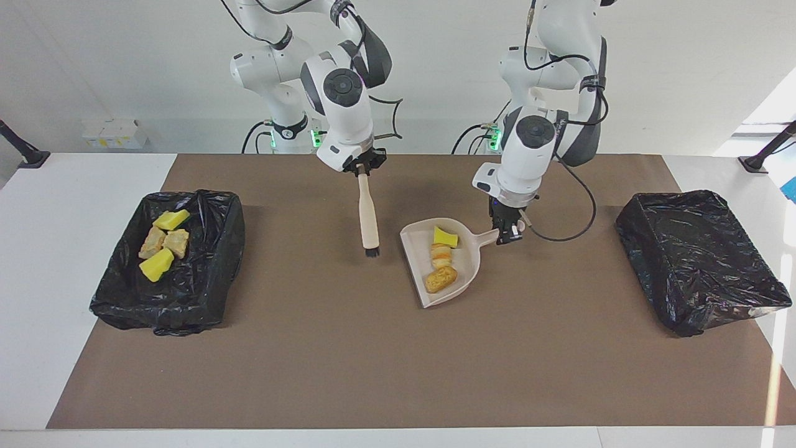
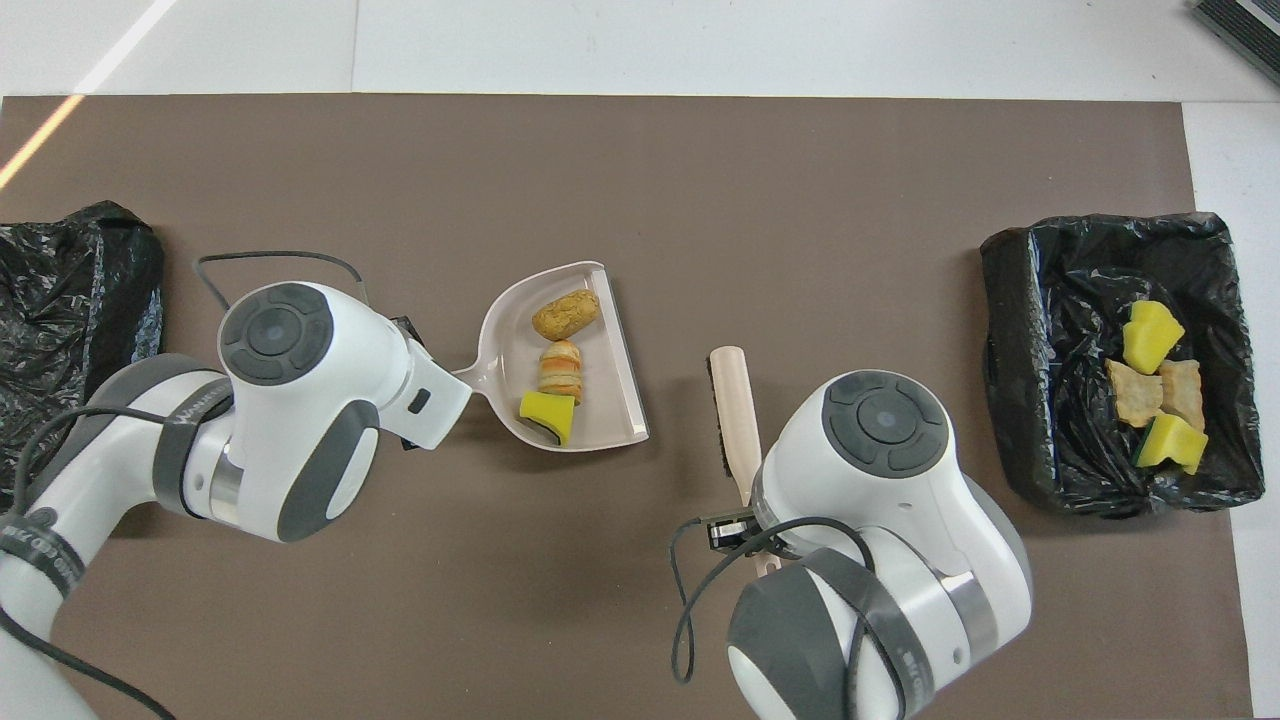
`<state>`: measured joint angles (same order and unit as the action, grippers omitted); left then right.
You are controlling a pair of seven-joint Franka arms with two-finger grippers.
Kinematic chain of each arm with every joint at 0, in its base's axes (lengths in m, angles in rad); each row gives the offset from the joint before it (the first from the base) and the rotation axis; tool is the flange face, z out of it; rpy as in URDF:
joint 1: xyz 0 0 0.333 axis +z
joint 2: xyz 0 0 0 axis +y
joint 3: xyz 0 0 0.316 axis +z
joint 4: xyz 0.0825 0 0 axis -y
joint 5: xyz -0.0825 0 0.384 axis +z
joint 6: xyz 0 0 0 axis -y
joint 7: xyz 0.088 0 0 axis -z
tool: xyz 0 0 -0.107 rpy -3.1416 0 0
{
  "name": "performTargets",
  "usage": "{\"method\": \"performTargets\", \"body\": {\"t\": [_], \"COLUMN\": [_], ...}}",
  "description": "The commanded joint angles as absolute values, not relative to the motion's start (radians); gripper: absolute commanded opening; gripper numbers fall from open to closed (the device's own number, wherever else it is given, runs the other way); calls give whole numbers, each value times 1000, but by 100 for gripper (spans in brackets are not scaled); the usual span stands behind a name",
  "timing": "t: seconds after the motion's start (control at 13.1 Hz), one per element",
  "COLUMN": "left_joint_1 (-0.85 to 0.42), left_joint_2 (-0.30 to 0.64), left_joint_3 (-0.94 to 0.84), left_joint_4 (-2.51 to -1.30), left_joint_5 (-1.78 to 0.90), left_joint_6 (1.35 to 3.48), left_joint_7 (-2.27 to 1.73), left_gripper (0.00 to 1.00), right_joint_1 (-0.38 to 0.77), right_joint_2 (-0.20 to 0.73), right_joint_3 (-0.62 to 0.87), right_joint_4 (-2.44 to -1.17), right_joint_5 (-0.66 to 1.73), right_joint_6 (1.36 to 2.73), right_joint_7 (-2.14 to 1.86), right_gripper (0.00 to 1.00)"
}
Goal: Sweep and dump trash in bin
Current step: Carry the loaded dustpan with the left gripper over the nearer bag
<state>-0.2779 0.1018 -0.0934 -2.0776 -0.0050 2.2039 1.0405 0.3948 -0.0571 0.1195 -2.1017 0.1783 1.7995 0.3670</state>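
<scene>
Nearest the robots, the right gripper [image 1: 362, 169] has its jaws pinching the brush [image 1: 369, 218], which hangs bristles-down over the bench [image 1: 323, 373]. The left gripper [image 1: 507, 233] has its jaws clamped on the dustpan [image 1: 463, 274] handle. The dustpan's long axis runs sideways, mouth pointing right. Three bits of trash [image 1: 441, 258] sit in it, lined up across that axis. Four more [image 1: 163, 242] are already in the bin [image 1: 211, 292] at the right arm's end, so I'd guess over halfway, with one dump left. The other bin [image 1: 696, 261] looks unused.
</scene>
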Motion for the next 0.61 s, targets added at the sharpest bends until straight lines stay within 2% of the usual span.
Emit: {"method": "performTargets", "body": {"t": [0.0, 0.31, 0.54], "left_joint_1": [-195, -77, -13], "left_joint_2": [78, 78, 92], "left_joint_3": [-103, -101, -94], "left_joint_4": [-2065, -2024, -1875], "left_joint_5": [-90, -242, -210], "left_joint_6": [2194, 2171, 1982], "left_joint_7": [1178, 1397, 1407], "left_gripper": [0, 0, 0], "right_joint_1": [385, 414, 546], "right_joint_2": [-91, -101, -92], "right_joint_3": [127, 135, 137], "right_joint_4": [-2123, -2123, -2114], "right_joint_5": [186, 187, 202], "right_joint_6": [1798, 1810, 1900], "right_joint_7": [416, 503, 679], "right_gripper": [0, 0, 0]}}
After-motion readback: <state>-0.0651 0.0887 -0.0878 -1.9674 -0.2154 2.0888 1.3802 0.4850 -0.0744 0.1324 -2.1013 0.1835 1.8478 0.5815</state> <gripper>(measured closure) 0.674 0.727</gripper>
